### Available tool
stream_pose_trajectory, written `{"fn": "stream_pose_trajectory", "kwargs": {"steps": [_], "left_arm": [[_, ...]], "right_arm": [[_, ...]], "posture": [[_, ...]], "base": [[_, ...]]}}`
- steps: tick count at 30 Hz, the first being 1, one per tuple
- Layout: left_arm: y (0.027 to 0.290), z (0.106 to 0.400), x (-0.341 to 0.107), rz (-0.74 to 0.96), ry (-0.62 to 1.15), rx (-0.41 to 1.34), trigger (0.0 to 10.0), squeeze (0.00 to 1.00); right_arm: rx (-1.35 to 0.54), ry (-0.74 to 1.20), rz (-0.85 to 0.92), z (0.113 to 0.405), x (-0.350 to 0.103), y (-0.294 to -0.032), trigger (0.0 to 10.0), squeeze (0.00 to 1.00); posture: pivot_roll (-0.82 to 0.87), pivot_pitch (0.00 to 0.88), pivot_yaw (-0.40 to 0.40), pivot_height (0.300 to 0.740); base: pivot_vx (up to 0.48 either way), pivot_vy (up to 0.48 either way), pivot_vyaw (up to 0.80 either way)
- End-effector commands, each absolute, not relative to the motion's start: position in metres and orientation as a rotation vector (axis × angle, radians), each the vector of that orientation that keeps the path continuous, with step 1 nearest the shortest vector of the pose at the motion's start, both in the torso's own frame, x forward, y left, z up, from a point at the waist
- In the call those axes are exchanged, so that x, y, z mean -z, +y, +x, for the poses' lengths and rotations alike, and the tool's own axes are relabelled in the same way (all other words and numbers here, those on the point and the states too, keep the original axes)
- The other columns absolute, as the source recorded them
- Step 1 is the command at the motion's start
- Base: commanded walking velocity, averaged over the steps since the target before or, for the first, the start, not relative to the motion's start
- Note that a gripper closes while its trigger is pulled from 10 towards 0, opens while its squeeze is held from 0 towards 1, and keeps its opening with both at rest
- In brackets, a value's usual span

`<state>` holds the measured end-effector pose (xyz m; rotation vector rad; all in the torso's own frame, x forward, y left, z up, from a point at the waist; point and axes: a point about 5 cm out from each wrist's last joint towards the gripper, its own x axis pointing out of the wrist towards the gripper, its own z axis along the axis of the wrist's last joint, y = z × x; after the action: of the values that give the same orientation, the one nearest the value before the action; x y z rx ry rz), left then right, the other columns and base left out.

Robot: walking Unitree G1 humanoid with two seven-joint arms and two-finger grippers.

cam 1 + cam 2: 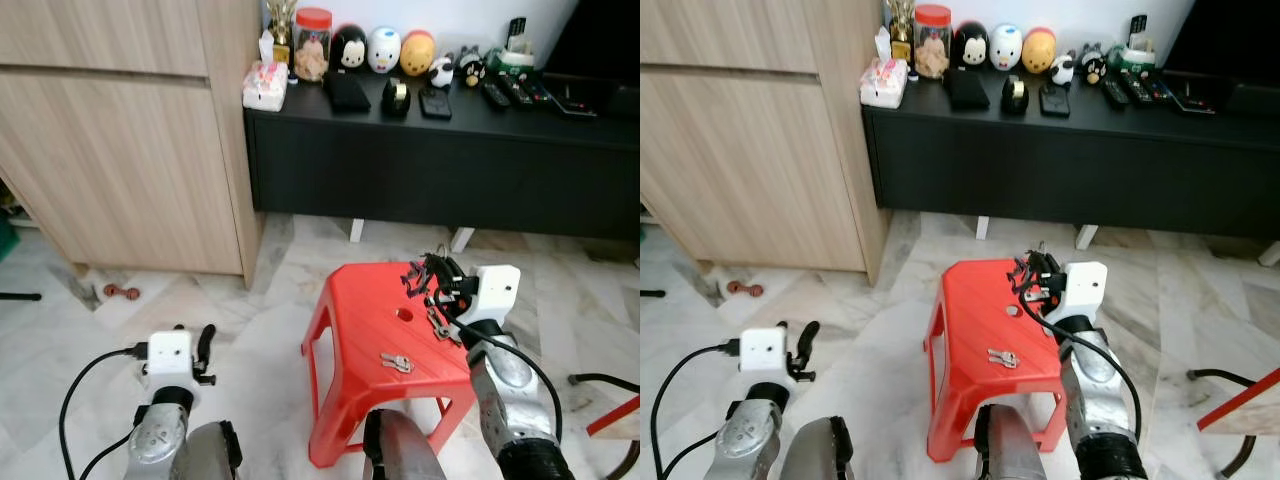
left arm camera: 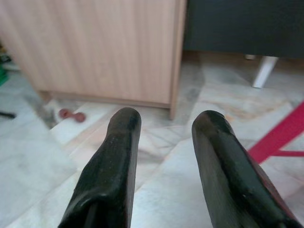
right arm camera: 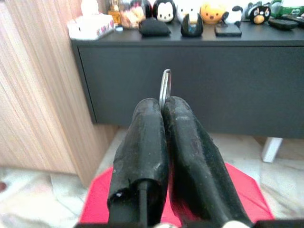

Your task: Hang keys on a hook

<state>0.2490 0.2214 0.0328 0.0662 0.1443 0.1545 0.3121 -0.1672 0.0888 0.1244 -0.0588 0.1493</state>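
Observation:
My right gripper hovers over the far right part of a red plastic stool, shut on a metal key ring. From the ring a bunch of keys dangles just above the stool's seat. A second small set of keys lies flat on the seat near its front edge. In the right wrist view the fingers are pressed together with the ring poking out between them. My left gripper is open and empty, held low over the marble floor to the left of the stool.
A black low cabinet along the back wall carries figurines, a jar, remotes and a tissue box. A light wooden cupboard stands at the left. A small red object lies on the floor by it. A chair's black legs show at the right.

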Motion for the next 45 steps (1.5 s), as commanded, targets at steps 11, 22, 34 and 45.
{"fn": "stream_pose_trajectory", "kwargs": {"steps": [11, 22, 34, 45], "left_arm": [[0.25, 0.23, 0.002, 0.066, 0.32, -0.183, 10.0, 0.0], [0.249, 0.2, 0.044, 0.056, 0.571, -0.19, 10.0, 0.0], [0.267, 0.155, 0.069, 0.117, 0.771, -0.307, 10.0, 0.0], [0.259, 0.136, 0.081, 0.065, 0.847, -0.34, 10.0, 0.0]], "right_arm": [[-0.124, -0.094, 0.171, 0.317, -0.096, -0.15, 10.0, 0.0], [-0.088, -0.098, 0.149, 0.315, -0.097, -0.164, 10.0, 0.0], [-0.07, -0.059, 0.075, 0.309, -0.09, -0.188, 10.0, 0.0], [-0.034, -0.03, 0.079, 0.3, -0.078, -0.196, 10.0, 0.0]], "posture": [[0.01, 0.0, -0.014, 0.649], [-0.01, 0.0, -0.025, 0.704], [0.0, 0.0, -0.072, 0.74], [0.01, 0.0, -0.091, 0.74]], "base": [[0.0, 0.0, 0.0], [0.0, 0.0, 0.0], [0.0, 0.0, 0.0], [0.0, 0.0, 0.0]]}}
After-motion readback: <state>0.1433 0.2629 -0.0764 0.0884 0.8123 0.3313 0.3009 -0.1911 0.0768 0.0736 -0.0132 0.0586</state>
